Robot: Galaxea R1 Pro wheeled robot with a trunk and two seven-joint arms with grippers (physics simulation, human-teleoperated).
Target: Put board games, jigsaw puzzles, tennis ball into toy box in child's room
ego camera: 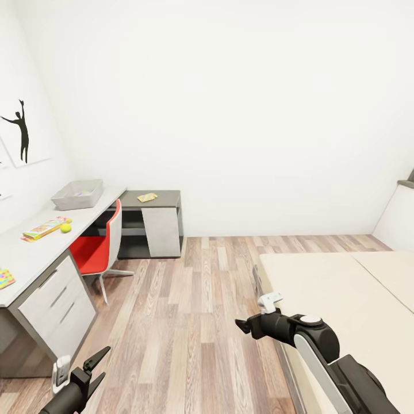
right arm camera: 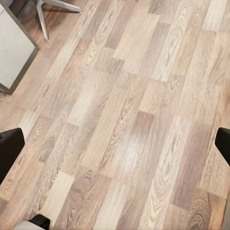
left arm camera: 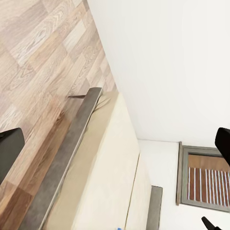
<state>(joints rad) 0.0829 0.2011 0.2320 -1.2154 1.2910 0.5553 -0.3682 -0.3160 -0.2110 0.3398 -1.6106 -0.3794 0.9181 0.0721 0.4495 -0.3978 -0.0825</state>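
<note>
While both arms hang low over the floor (ego camera: 190, 322) with the left end effector (ego camera: 92, 368) and right end effector (ego camera: 248, 325) spread open and empty, presumably for travel, the toy box (ego camera: 77, 194), tennis ball (ego camera: 65, 227) and a board game (ego camera: 45, 227) sit on the worktop (ego camera: 34, 253).

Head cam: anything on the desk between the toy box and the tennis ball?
Nothing: in the head view the desk surface is bare between the toy box and the tennis ball. A board game lies beside the ball.
</note>
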